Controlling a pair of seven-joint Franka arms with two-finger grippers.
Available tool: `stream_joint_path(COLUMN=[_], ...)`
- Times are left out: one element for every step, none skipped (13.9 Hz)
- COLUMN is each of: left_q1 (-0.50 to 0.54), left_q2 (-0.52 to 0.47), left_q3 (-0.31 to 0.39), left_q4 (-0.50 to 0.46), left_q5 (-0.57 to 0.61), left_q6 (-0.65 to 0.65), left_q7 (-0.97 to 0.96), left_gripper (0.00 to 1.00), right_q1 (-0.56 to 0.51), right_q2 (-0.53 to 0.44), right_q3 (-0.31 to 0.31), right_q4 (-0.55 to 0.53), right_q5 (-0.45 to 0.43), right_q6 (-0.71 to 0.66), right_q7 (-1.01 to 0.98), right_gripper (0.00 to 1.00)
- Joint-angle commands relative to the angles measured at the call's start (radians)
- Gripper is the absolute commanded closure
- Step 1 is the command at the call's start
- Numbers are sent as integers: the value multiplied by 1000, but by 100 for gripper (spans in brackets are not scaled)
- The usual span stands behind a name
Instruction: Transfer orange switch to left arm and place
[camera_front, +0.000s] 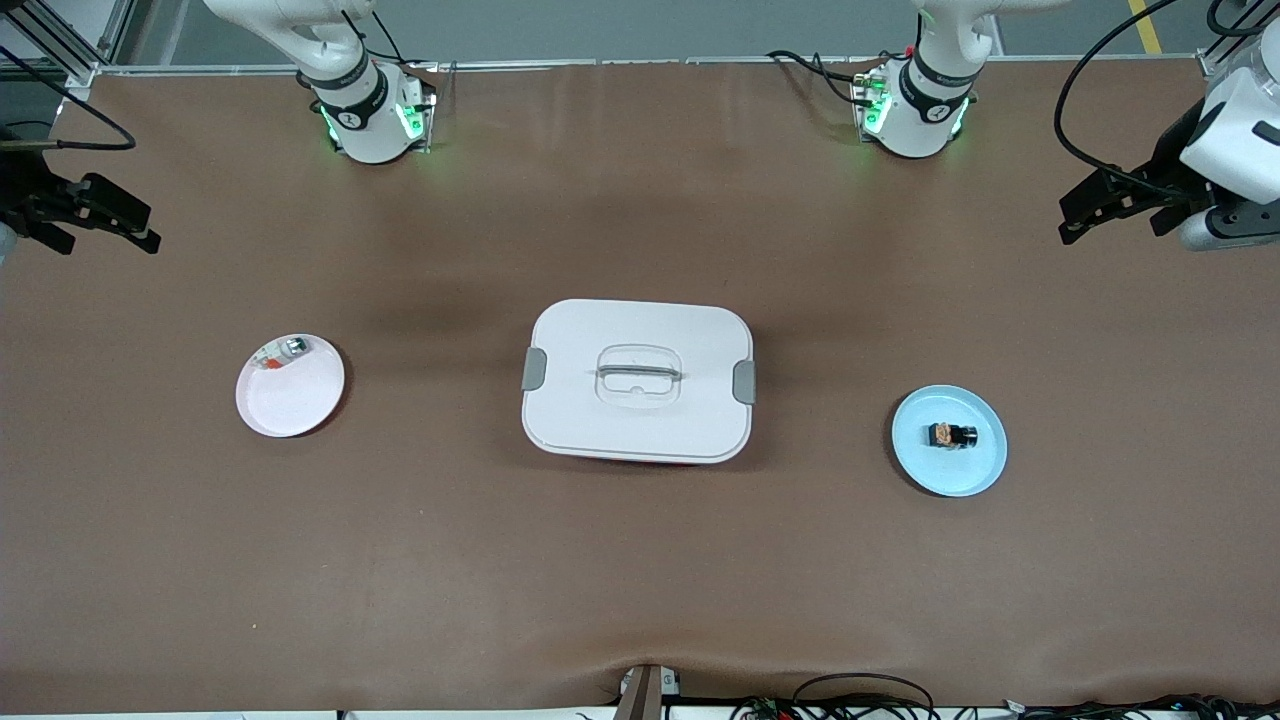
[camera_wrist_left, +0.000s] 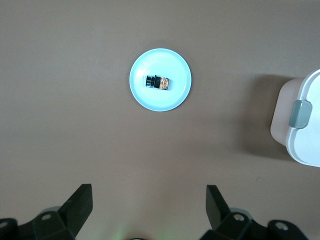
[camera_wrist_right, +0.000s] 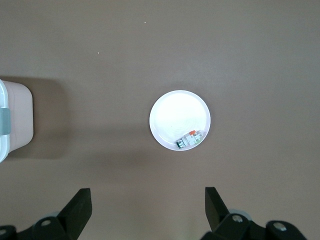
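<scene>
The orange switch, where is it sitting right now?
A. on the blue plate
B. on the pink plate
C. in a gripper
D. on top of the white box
B: the orange switch lies on the pink plate toward the right arm's end of the table, apart from the box, and both grippers are open and hold nothing.

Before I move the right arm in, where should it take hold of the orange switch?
Probably from straight above. The switch lies on its side near the edge of the pink plate, long axis level. Set the right claw, already open, across its short width at mid-body, keeping clear of the plate's rim.
</scene>
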Motion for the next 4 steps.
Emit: stream_joint_path(left_q1=[7,7,7,7], left_q2=[14,14,14,14], left_q3=[5,5,5,6], left_q4=[36,41,42,42], left_q5=[2,2,0,0], left_q6=[-8,-8,-8,-8], left_q7=[30,32,32,32], left_gripper=[0,0,0,0], right_q1=[-9,-9,-9,-9], right_q2=[-17,-17,-17,-17], right_q3=[10,10,10,10], right_q4=[-10,-8,-8,-8], right_q5=[-15,-15,-15,-15], right_q6=[5,5,5,5], right_q7=[-10,-10,-10,-10], right_gripper=[0,0,0,0])
